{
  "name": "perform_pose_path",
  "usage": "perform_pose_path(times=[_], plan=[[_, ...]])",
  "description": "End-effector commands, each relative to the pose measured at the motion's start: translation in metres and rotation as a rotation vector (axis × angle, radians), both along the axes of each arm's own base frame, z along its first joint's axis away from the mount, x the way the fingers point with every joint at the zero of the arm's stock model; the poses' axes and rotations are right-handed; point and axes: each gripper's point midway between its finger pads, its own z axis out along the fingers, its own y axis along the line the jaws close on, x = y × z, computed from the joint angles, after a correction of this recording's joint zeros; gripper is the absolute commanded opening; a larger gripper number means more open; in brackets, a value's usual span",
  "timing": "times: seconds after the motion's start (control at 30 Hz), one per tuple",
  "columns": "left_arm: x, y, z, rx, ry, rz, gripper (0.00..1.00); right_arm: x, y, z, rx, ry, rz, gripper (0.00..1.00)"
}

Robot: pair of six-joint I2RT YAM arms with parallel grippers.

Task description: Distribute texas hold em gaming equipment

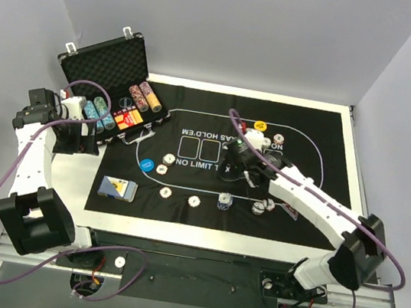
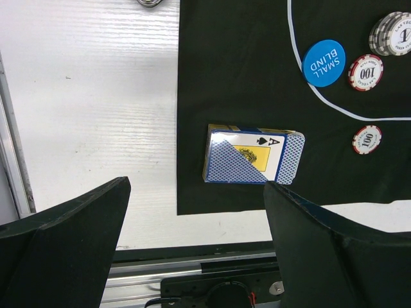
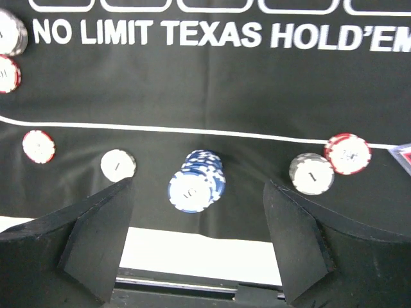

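Observation:
My left gripper [image 1: 84,138] hovers open and empty over the white table, left of the mat and beside the case; in its wrist view [image 2: 197,192] the fingers are wide apart. A blue-backed card deck [image 2: 253,154] lies on the mat's near left corner [image 1: 117,188]. A blue SMALL BLIND button [image 2: 323,63] and 100 chips [image 2: 366,72] lie past it. My right gripper [image 1: 235,162] is open and empty above the mat's middle. A blue chip stack [image 3: 196,183] stands on the mat between its fingers in the wrist view [image 1: 225,201]. White chips [image 3: 118,164] and a red chip [image 3: 348,154] flank the stack.
The black case [image 1: 112,78] stands open at the back left, with chip rows [image 1: 143,97] and cards inside. A yellow button [image 1: 259,126] and a white button [image 1: 278,138] lie at the mat's far side. The black felt mat [image 1: 317,132] covers most of the table.

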Motion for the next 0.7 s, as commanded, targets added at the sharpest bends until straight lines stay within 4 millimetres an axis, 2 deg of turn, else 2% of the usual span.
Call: perform_pose_path(times=[0.0, 0.2, 0.67], plan=[[0.007, -0.001, 0.010, -0.011, -0.048, -0.001, 0.97, -0.015, 0.010, -0.021, -0.107, 0.110, 0.088, 0.77], [0.007, -0.001, 0.012, -0.009, -0.055, -0.002, 0.97, -0.022, 0.019, -0.042, -0.182, 0.164, 0.145, 0.79], [0.006, -0.001, 0.008, -0.009, -0.052, -0.004, 0.97, -0.037, 0.015, -0.081, -0.230, 0.234, 0.163, 0.78]])
